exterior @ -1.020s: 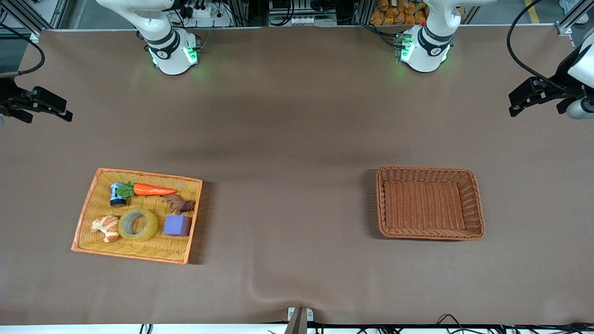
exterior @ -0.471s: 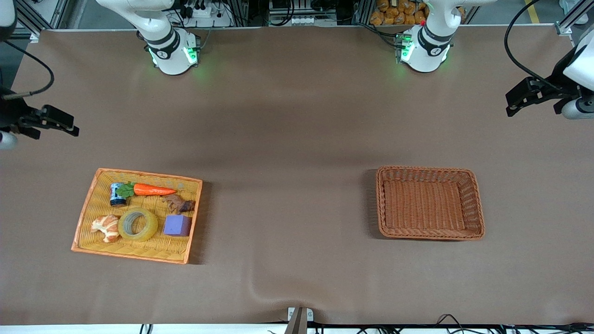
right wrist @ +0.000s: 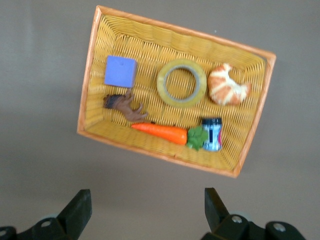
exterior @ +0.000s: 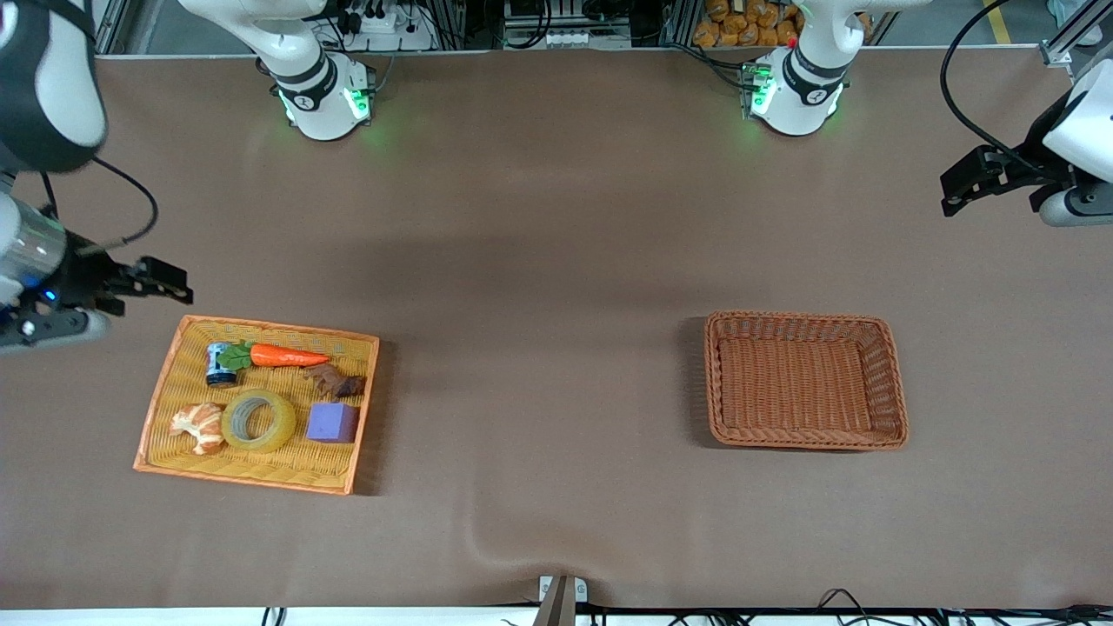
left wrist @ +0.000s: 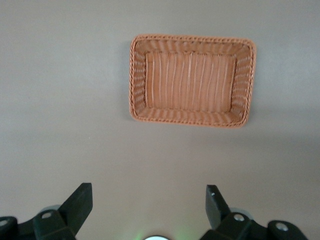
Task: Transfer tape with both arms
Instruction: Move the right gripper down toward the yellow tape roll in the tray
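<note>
Tape [exterior: 258, 421]: flat ring roll, translucent yellowish, grey inner core, lying flat with hole facing up; seen also in right wrist view [right wrist: 181, 83]. Rests in yellow tray [exterior: 165, 393] at right arm's end of table, in tray's half nearer front camera. Croissant [exterior: 199, 426] touching or just beside it on one flank, purple cube [exterior: 331, 422] near on other; carrot [exterior: 287, 356] farther from camera. Nothing grips tape

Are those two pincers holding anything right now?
No. Both pincers, left and right, are open and empty. The tape lies in the yellow tray.
</note>
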Robot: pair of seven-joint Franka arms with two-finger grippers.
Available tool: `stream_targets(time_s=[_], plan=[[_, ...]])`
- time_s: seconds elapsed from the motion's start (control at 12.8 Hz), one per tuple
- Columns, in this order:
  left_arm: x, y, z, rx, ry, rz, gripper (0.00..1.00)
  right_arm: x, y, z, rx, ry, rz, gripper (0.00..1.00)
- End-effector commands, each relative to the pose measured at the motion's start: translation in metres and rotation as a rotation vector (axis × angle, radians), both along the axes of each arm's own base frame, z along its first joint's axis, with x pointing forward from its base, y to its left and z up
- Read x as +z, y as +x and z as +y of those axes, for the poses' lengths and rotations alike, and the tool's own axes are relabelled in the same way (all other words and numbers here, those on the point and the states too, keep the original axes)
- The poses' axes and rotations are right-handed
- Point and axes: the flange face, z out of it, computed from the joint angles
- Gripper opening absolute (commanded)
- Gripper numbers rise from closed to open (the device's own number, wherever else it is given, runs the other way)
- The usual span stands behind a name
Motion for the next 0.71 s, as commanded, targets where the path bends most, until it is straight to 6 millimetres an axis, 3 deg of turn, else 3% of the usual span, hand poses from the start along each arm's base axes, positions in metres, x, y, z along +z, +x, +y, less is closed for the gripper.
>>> stream_targets(time_s=[0.0,0.24,0.47,0.63], plan=[[0.003,-0.007,-0.007,-0.035,-0.005,0.019,1.00,-0.050,0.028,-0.015,0.086,-0.009,0.001,1.00],[-0.001,-0.011,-0.008,-0.044,-0.002,0.062,1.00,-0.090,0.045,-0.022,0.095,-0.014,-0.003,1.00],[-0.001,-0.011,-0.012,-0.048,-0.002,0.062,1.00,-0.148,0.066,-0.038,0.137,-0.016,-0.009,1.00],[-0.003,-0.012,-0.015,-0.054,-0.002,0.066,1.00,-0.198,0.093,-0.051,0.114,-0.017,-0.004,1.00]])
